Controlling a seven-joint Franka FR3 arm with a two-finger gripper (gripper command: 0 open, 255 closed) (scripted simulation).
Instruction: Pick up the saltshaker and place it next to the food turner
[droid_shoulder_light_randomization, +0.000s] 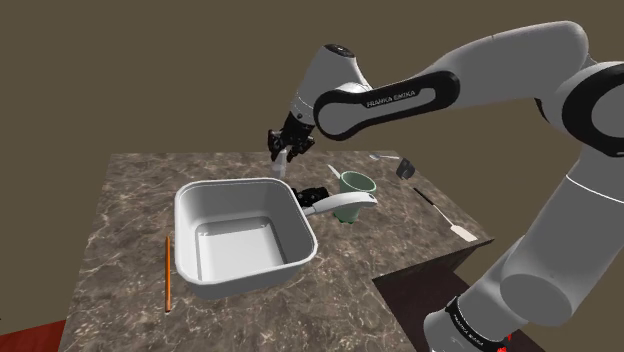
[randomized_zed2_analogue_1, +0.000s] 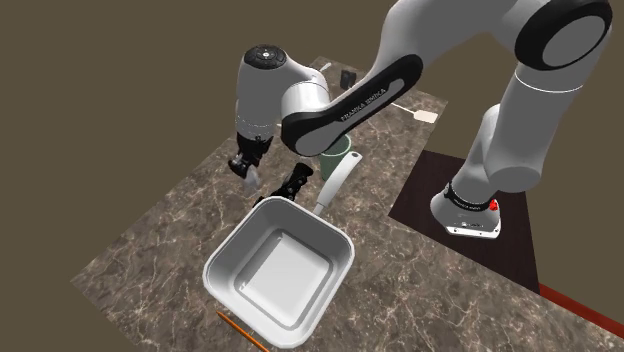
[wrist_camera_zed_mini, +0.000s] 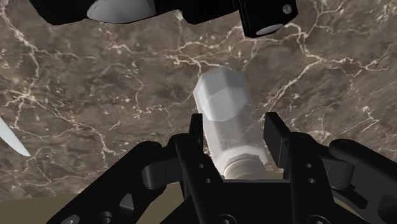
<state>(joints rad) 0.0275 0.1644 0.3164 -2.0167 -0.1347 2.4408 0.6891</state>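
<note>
The saltshaker (wrist_camera_zed_mini: 226, 121) is a pale faceted cylinder with a ribbed cap, clasped between the two black fingers of my gripper (wrist_camera_zed_mini: 234, 127). In the shoulder view the gripper (droid_shoulder_light_randomization: 283, 150) hangs above the marble table, behind the pan's far corner, with the saltshaker (droid_shoulder_light_randomization: 284, 160) tilted in it and off the surface. The second exterior view has the gripper (randomized_zed2_analogue_1: 247, 168) and the saltshaker (randomized_zed2_analogue_1: 252, 181) just beyond the pan. The food turner (droid_shoulder_light_randomization: 445, 215), thin with a white blade, lies near the table's edge at the shoulder view's right; its blade end (randomized_zed2_analogue_1: 428, 115) lies close to the stand.
A white square pan (droid_shoulder_light_randomization: 190, 205) with a long handle takes up the table's middle. A green cup (droid_shoulder_light_randomization: 355, 190) stands by the handle, with a black object (droid_shoulder_light_randomization: 313, 193) beside it. An orange pencil (droid_shoulder_light_randomization: 167, 270) lies left of the pan. A small dark item (droid_shoulder_light_randomization: 405, 168) stands farther back.
</note>
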